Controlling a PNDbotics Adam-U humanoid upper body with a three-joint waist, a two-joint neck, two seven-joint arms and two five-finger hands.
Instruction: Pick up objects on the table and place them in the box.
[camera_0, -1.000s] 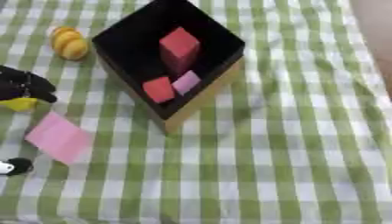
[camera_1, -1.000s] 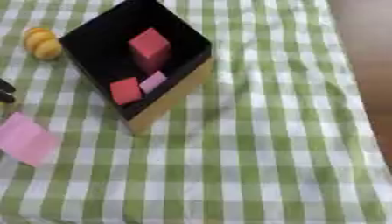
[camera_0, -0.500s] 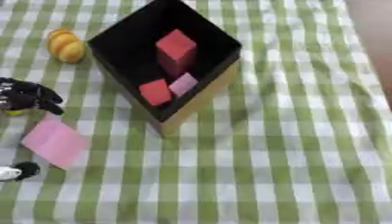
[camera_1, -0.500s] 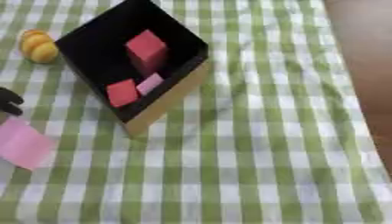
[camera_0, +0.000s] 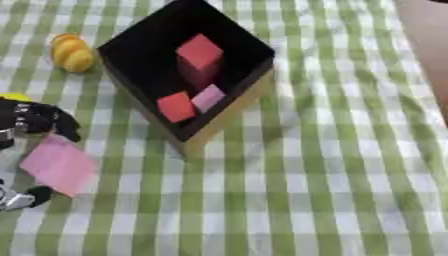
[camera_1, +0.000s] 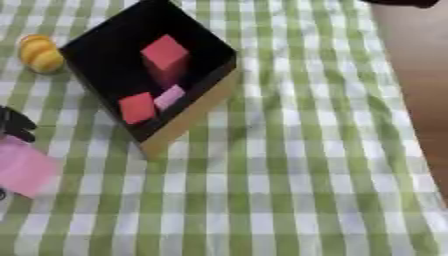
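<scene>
The black left hand (camera_0: 35, 120), fingers open, hovers beside the flat pink square (camera_0: 59, 164); carry it clear over the black open box's (camera_0: 254, 45) near wall.

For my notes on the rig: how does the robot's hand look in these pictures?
The left hand shows, at the left edge: black fingers, with a silver, metal-looking part lower down. No cables or markings can be made out. Only a dark bit of the right hand is in view, at the top right edge.
</scene>
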